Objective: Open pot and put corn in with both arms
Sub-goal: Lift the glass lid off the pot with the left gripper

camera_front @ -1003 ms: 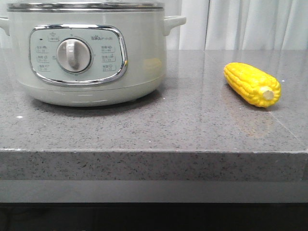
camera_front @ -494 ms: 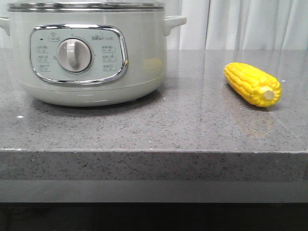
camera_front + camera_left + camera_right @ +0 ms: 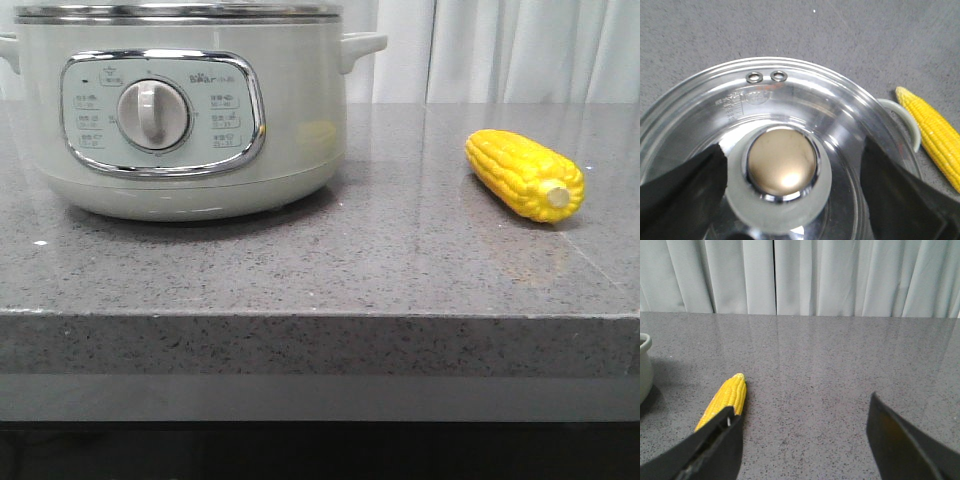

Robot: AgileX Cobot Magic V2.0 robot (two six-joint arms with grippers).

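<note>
Above the pot, the lid knob is straddled by the left gripper, fingers spread; right gripper held spread well above and back from the corn.

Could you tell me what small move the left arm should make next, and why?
Probably close the left pincer on the lid knob. The lid is on the pot, the fingers stand open on either side of the knob, and the corn lies on the counter.
</note>
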